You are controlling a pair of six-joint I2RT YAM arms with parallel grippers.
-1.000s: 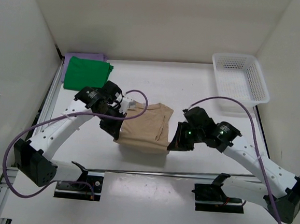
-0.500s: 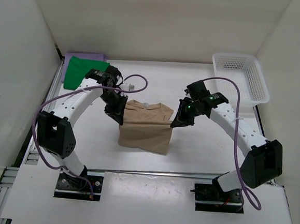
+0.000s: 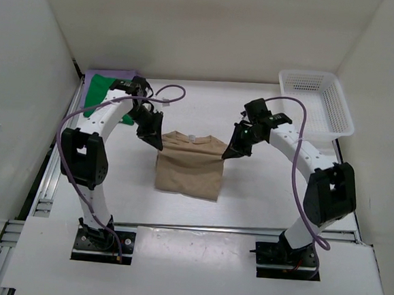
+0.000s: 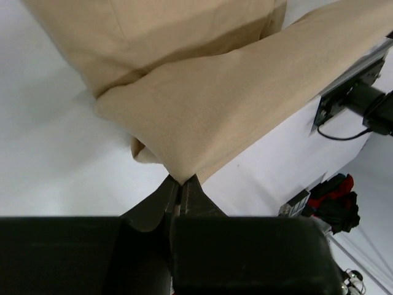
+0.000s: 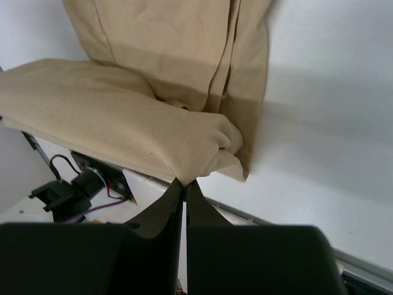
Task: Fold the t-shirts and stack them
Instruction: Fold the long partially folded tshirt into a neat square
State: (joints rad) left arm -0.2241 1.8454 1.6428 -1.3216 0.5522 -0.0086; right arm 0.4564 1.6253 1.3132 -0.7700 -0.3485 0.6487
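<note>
The tan beige t-shirt (image 3: 190,169) lies folded in the table's middle, its near edge lifted between both grippers. My left gripper (image 3: 157,144) is shut on the shirt's left near corner; in the left wrist view (image 4: 180,182) the cloth (image 4: 233,117) runs out of the pinched jaws. My right gripper (image 3: 227,155) is shut on the right near corner; in the right wrist view (image 5: 184,182) the cloth (image 5: 110,123) drapes from the jaws. The bright green shirt (image 3: 104,92) lies folded on the lavender purple shirt (image 3: 100,76) at the far left corner.
A white mesh basket (image 3: 315,102) stands at the far right by the wall. White walls enclose the table on the left, back and right. A metal rail (image 3: 204,226) runs along the near edge.
Both grippers have carried the shirt's held edge away from me, toward the collar side. The arms have stretched out farther over the table.
</note>
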